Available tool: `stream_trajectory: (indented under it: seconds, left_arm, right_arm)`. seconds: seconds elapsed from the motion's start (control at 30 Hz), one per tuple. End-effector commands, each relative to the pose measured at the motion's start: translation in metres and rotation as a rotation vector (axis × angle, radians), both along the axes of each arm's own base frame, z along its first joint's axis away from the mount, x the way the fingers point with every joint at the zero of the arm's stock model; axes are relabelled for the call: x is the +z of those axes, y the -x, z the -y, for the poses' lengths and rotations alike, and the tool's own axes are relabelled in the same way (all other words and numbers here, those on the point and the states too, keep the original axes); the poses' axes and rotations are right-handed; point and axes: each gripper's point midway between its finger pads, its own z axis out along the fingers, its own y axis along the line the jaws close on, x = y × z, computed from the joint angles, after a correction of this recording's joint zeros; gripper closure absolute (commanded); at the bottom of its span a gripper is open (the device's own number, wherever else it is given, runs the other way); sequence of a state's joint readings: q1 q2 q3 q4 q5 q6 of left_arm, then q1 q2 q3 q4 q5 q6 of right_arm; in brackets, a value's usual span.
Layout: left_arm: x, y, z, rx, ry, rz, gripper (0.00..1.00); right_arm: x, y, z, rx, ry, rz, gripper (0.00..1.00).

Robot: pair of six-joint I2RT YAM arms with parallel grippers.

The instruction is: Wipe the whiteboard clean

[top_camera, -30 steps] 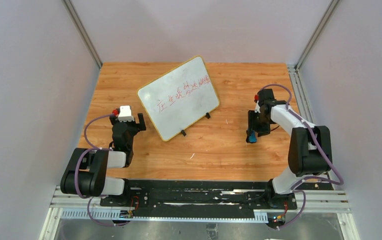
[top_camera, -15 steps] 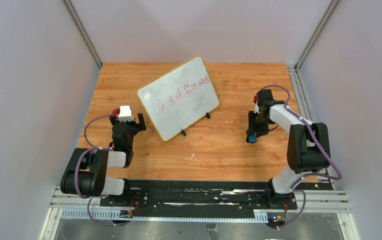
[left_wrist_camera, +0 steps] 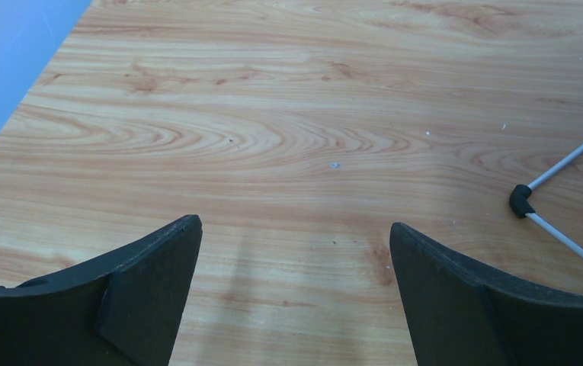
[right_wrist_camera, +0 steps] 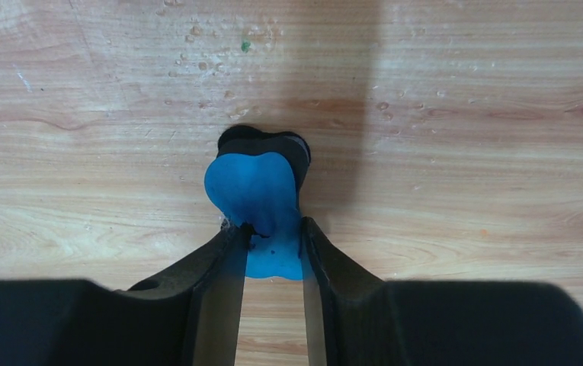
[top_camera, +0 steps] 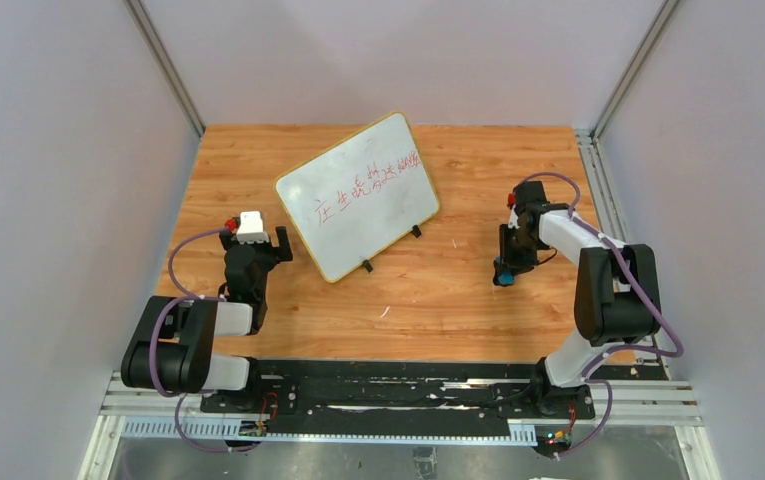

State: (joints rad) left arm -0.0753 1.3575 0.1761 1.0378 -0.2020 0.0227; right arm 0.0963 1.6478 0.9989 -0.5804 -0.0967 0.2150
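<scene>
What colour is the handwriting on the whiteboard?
Red handwriting on the whiteboard; the top external view shows it best.

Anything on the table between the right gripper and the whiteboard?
Nothing visible. Only bare table lies between the right gripper, closed around the blue eraser, and the whiteboard.

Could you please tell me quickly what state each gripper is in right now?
Left gripper: open, holding nothing.
Right gripper: closed on the blue eraser.
</scene>
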Motion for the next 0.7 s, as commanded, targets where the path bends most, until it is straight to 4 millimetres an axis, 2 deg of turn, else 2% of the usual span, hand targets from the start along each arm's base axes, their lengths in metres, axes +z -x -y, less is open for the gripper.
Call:
stream_trajectory:
  seconds: [0.0,0.03,0.1,0.13,0.5,0.67]
  left_arm:
    - [0.014,-0.006,-0.001,0.007,-0.008,0.048,0.02]
    - [0.013,-0.006,0.000,0.006,-0.008,0.048,0.02]
    - [0.013,-0.006,-0.001,0.007,-0.009,0.046,0.02]
    - [0.013,-0.006,-0.001,0.007,-0.009,0.047,0.02]
    - [0.016,-0.004,-0.006,0.043,0.004,0.048,0.02]
    - [0.030,-0.006,-0.008,0.036,0.016,0.059,0.02]
  right_arm:
    - [-0.005,0.009,-0.001,-0.002,0.017,-0.028,0.77]
    - [-0.004,0.009,0.000,-0.006,0.024,-0.026,0.82]
    - [-0.001,0.011,0.002,-0.016,0.040,-0.019,0.97]
    - [0.002,0.011,0.003,-0.022,0.046,-0.012,0.99]
    - [0.043,0.008,-0.007,-0.026,-0.001,0.138,0.99]
    - [0.053,0.010,-0.010,-0.018,-0.011,0.161,0.99]
